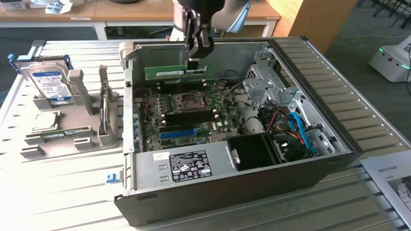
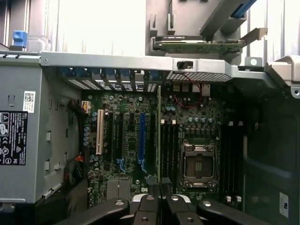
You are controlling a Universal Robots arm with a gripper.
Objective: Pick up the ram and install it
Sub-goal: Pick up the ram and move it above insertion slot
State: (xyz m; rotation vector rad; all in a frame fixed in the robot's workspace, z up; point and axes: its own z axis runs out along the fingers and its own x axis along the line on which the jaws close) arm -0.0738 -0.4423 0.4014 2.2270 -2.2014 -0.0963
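Soft, even room light lies on the slatted table (image 1: 57,202) in the exterior view, with faint shadows; the case (image 1: 334,72) is darker inside. From my wrist, the background beyond the case wall (image 2: 117,60) is blown out white, the motherboard (image 2: 122,140) is dim, and my fingers (image 2: 145,211) are dark with small glints

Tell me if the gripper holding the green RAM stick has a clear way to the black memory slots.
Probably yes. The gripper, shut on the flat green RAM stick, hangs over the open computer case; nothing appears to lie between it and the black memory slots beside the square CPU socket.
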